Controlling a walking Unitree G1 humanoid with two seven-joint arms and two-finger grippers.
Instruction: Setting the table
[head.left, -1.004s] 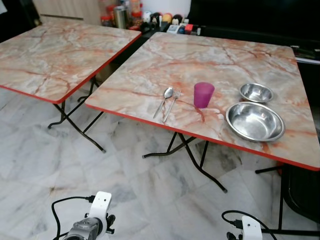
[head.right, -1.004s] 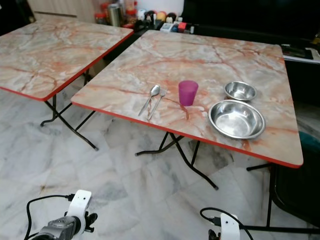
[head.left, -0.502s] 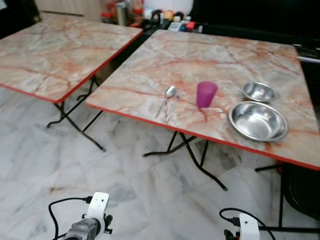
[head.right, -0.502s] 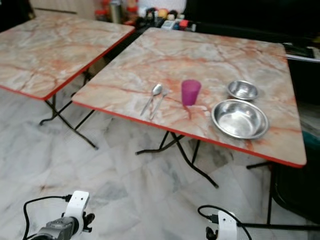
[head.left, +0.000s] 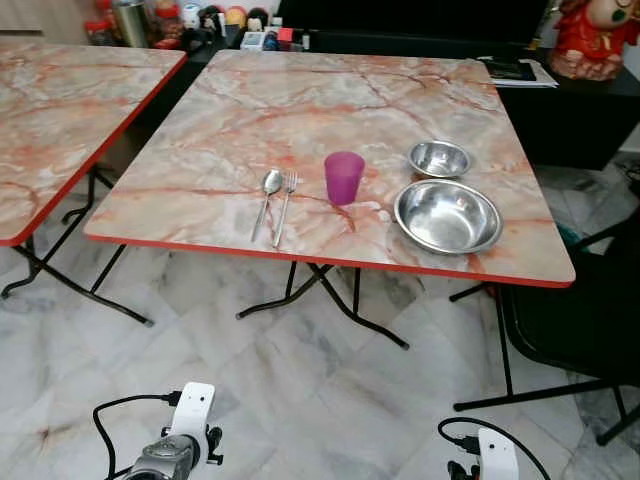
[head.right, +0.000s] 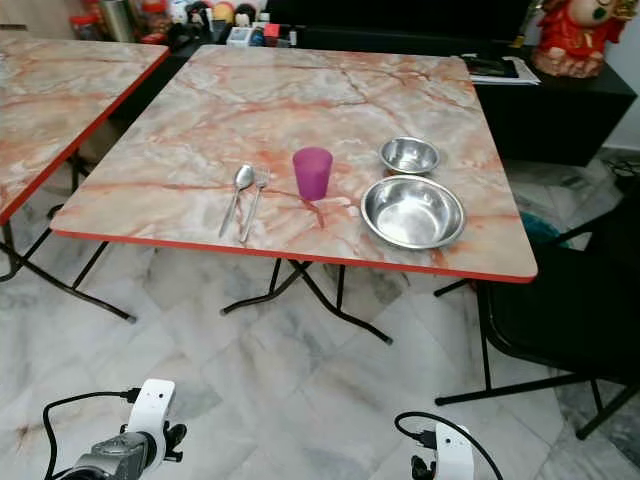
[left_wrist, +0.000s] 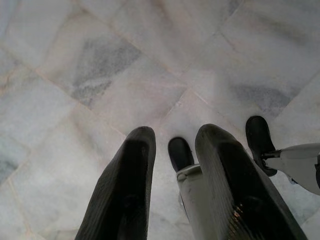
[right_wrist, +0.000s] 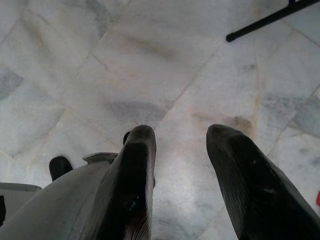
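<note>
Wrist views show both tools — left tool (left_wrist: 172, 175), right tool (right_wrist: 180, 175) — seemingly parted, empty above floor (left_wrist: 150, 60).

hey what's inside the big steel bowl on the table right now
Nothing shows inside the large steel bowl; its shiny bottom is bare. The small steel bowl behind it also looks empty. Both sit on the marble table, right of the purple cup.

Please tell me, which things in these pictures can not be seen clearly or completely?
- Second table: cut off by the left edge in both eye views.
- Black chair: cut off by the right edge; its seat is too dark to read.
- Jars and small items behind the main table: too small and far to identify.
- Red figurine: cut off by the top edge.
- Inside of the purple cup: hidden by its own wall.
</note>
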